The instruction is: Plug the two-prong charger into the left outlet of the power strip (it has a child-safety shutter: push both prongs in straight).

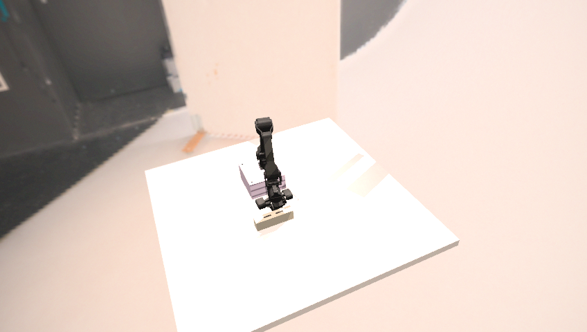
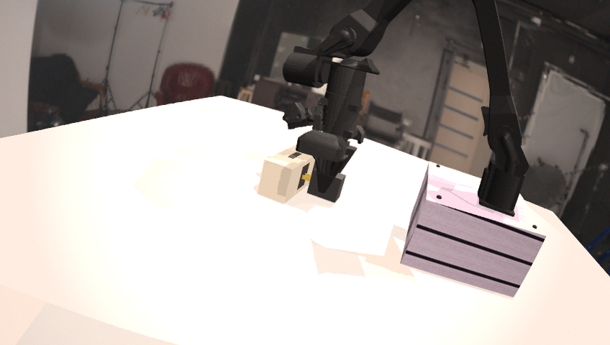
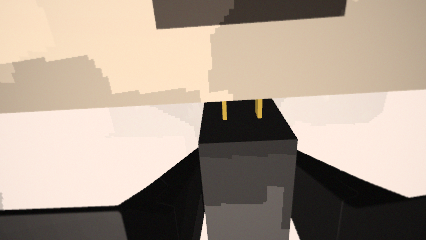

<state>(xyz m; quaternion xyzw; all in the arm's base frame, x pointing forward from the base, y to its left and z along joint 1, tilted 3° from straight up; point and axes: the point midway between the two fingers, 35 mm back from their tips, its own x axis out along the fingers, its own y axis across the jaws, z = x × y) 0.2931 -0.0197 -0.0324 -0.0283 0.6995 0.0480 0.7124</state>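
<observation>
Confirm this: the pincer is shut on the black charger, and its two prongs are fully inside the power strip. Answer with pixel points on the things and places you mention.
The prongs (image 2: 306, 177) (image 3: 259, 109) are not fully inside: the exterior view shows their yellow metal exposed between charger (image 2: 324, 187) (image 3: 247, 185) and power strip (image 2: 273, 181) (image 3: 150, 65) (image 1: 275, 221). The pincer (image 2: 326, 181) (image 3: 240, 155) is indeed shut on the black charger.

Red chair (image 2: 187, 84), dark chair (image 2: 55, 83) beyond table (image 1: 313, 263) (image 2: 171, 256).

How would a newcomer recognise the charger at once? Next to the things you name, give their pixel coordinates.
Near the lavender block with black stripes (image 2: 466, 247) (image 1: 260, 189) stands a cream box-shaped power strip (image 2: 273, 181) (image 1: 275, 221) (image 3: 310, 60). Facing it, the dark rectangular charger (image 2: 324, 187) (image 3: 245, 180) sits between the gripper's fingers; only it bears two yellow prongs (image 3: 259, 109) (image 2: 306, 177).
</observation>
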